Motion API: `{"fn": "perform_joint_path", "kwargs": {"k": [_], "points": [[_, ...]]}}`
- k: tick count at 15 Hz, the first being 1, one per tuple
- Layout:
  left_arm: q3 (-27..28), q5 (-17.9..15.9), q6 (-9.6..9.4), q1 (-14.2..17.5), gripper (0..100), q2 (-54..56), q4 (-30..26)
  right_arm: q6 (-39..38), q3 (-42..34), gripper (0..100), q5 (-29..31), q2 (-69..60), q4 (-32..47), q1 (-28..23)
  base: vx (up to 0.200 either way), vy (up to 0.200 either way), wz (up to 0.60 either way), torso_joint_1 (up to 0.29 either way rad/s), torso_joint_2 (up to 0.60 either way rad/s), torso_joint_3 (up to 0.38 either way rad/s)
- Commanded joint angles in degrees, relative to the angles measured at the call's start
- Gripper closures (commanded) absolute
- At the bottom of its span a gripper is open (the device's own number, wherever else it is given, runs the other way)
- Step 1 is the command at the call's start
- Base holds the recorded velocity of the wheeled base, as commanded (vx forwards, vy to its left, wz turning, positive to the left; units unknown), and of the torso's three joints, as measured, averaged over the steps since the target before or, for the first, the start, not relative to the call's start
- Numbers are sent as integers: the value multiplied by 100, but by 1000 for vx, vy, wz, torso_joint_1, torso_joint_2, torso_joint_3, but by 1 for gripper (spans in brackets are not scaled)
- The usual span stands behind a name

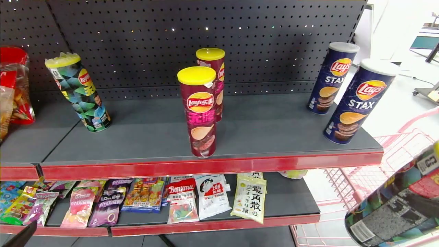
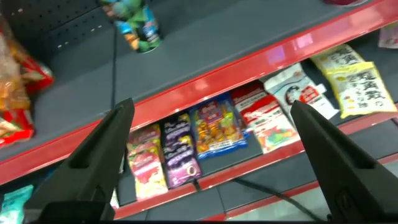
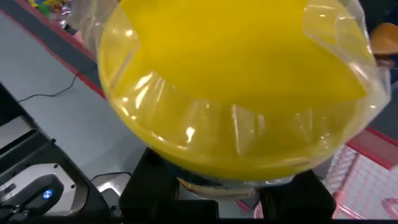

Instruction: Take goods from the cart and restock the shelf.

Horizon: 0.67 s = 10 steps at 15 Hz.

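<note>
Over by the pink wire cart, the right gripper is clamped round a tall green-and-black patterned chip can with a yellow plastic lid, held tilted beside the dark red-edged shelf. The left gripper hangs with fingers spread wide before the colourful candy bags on the lower tier.

— Colour of the left gripper?
— Matte black throughout. Two long fingers, flat-sided, wedge-shaped, narrowing to blunt tips, with a dull sheen along the edges.
— From the head view?
— One dark slanted fingertip, same black.
— And the right gripper?
— Black too: blocky, squared parts, softly rounded at the corners.
</note>
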<state>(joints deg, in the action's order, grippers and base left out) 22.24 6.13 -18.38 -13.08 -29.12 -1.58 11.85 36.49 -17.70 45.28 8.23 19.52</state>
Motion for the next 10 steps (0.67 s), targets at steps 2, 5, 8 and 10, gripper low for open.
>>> {"fn": "perform_joint_path", "kwargs": {"k": [2,5,8,10], "points": [[0,2,-7,7,0,12,0,19,-10,100,-111,34,-164,421,0,200,0,5,0,2],[0,2,-7,7,0,12,0,2,-107,100,-120,60,-515,421,0,200,0,-1,4,-1],[0,11,-7,7,0,47,0,10,-115,100,-128,16,-515,439,0,200,0,-1,1,1],[0,11,-7,7,0,82,0,10,-98,100,-207,-1,-515,439,0,200,0,5,0,2]]}}
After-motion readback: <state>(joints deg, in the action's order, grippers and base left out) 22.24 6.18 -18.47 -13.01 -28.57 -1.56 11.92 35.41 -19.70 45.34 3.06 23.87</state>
